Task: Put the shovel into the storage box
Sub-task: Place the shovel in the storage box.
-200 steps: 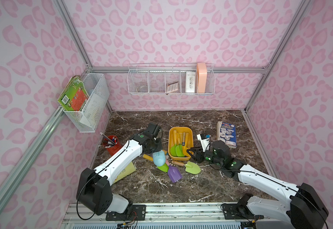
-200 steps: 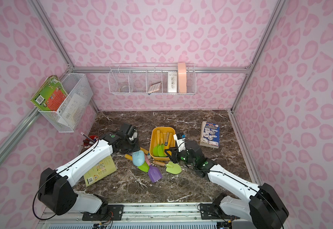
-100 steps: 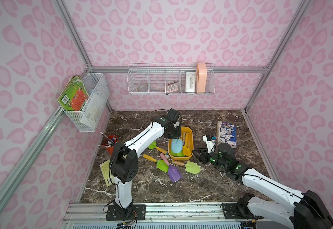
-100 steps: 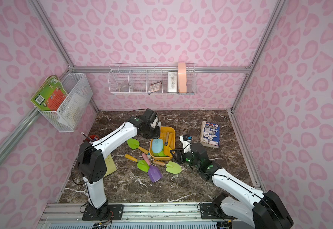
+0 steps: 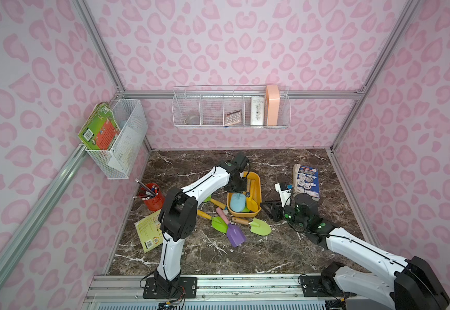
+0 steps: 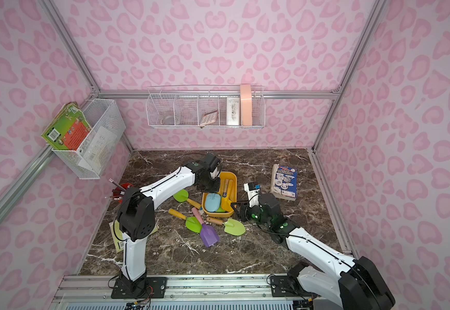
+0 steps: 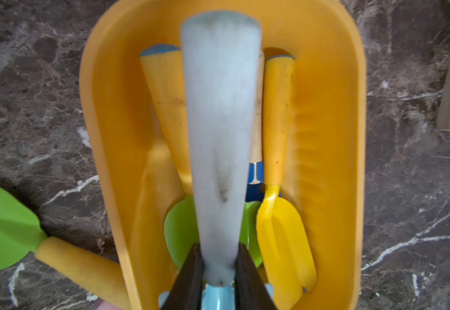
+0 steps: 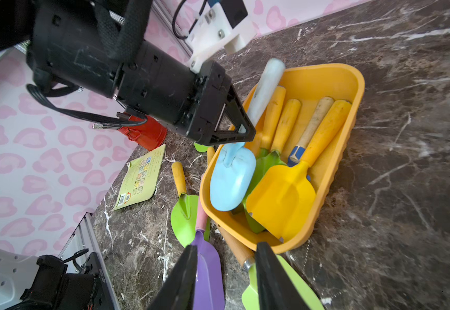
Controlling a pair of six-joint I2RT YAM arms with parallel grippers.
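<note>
I'm clamping my left gripper (image 7: 218, 259) on the light-blue shovel (image 8: 231, 179) at its neck, holding it tilted over the yellow storage box (image 8: 354, 88), blade above the piled shovels (image 8: 280, 198) inside. If I let go here, it could be sliding off that pile and over the rim. My right gripper (image 8: 226, 279) is hanging apart, empty.

blue shovel (image 5: 237, 201) carried, now in storage box (image 5: 257, 188)

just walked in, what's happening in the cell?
Left hand is shut on the light blue shovel by its handle, holding it over the storage box, blade on or just above the shovels already inside; not released yet. Right hand is open and empty beside the box's near corner. The purple shovel and three green shovels lie on the table.
</note>
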